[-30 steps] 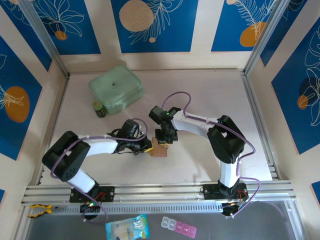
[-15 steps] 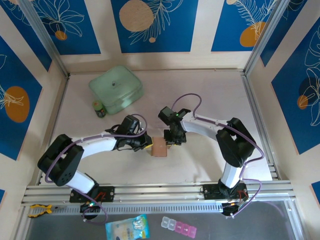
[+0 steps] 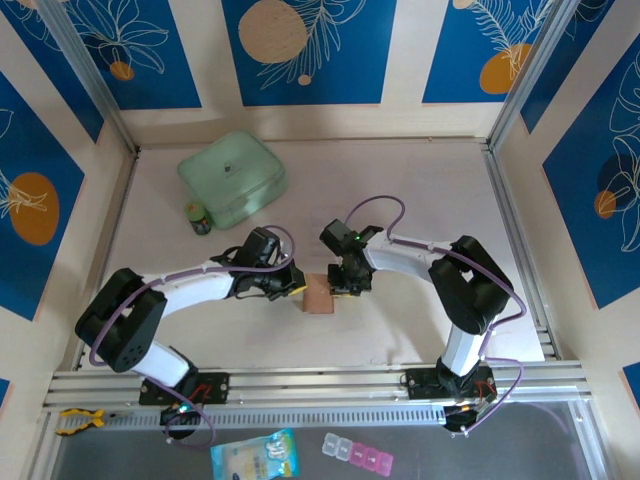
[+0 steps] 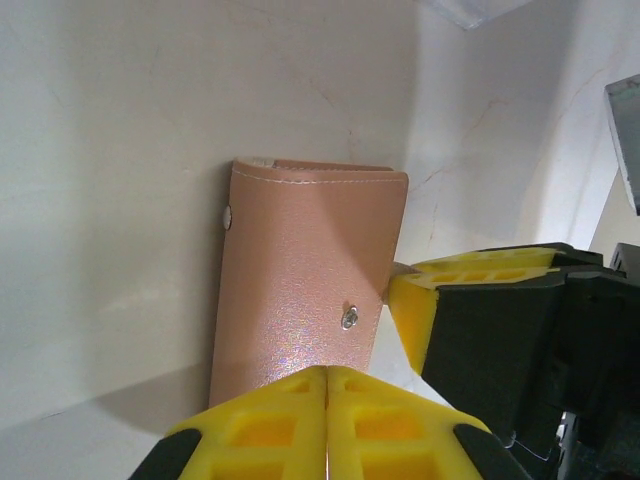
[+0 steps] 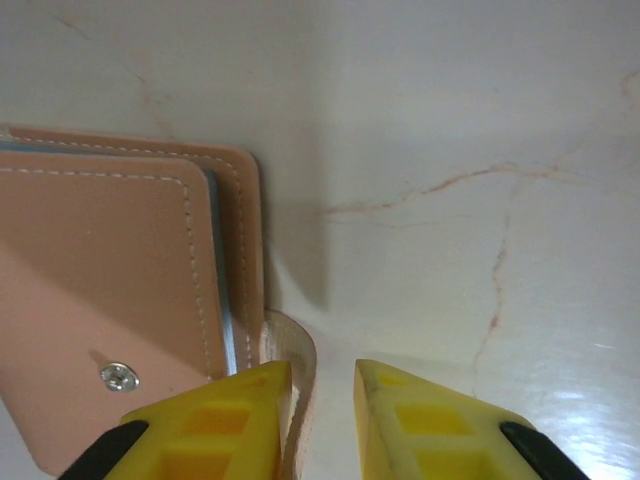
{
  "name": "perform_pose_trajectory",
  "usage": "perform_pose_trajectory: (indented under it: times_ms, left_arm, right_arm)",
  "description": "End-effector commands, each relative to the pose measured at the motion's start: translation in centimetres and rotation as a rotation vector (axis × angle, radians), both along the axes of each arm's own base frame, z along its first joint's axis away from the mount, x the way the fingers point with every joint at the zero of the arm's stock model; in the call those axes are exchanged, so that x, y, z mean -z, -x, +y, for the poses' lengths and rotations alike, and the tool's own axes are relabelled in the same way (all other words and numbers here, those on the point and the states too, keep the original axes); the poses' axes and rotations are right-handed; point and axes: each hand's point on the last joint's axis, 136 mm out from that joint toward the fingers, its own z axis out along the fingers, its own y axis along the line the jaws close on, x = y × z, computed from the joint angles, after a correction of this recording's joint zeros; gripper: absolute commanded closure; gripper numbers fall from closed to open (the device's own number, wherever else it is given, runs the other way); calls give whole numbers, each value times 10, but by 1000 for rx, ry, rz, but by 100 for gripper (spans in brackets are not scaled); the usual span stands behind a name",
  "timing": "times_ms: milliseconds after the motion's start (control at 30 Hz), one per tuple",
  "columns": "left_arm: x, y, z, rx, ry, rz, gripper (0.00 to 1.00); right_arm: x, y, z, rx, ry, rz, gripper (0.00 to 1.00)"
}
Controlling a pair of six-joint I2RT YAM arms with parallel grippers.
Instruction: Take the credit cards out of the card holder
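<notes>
The card holder [image 3: 319,296], a tan-pink leather wallet with a snap stud, lies folded flat on the table between my two grippers. In the left wrist view my left gripper [image 4: 327,374] is shut, its tips over the near edge of the card holder [image 4: 300,275]. At the holder's right edge, my right gripper [image 5: 322,376] stands a little open. The snap tab [image 5: 296,345] curls up just inside its left finger, with a gap to the right finger. A thin blue-grey edge [image 5: 223,310] shows between the leaves. The credit cards are hidden inside.
A mint-green zip case [image 3: 232,178] sits at the back left with a small dark jar [image 3: 200,218] in front of it. An aluminium rail [image 3: 320,380] runs along the near table edge. A packet [image 3: 254,455] and a pill box [image 3: 358,453] lie below it.
My right gripper has come down from over the card holder's right part to its right edge. The left arm has risen a little, with its gripper staying at the holder's left side.
</notes>
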Motion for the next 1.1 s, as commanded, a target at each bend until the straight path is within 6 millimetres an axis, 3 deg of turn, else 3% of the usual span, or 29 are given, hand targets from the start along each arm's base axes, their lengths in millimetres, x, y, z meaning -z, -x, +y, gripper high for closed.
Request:
perform_pose_trajectory:
  times_ms: [0, 233, 467, 833, 1067]
  left_arm:
    - [-8, -6, 1, 4, -4, -26, 91]
    - [-14, -8, -1, 7, 2, -40, 92]
    - [-23, -13, -1, 32, -14, -80, 91]
    - [-44, -30, 9, 33, -21, -178, 83]
    - [-50, -39, 18, 28, -23, -204, 82]
  right_arm:
    - [0, 1, 7, 23, -57, 15, 77]
    - [4, 2, 6, 37, -79, 15, 82]
    - [-4, 2, -2, 42, -69, -9, 88]
    - [-35, -3, -20, 34, -71, -66, 90]
    - [-54, -5, -14, -39, -91, -89, 90]
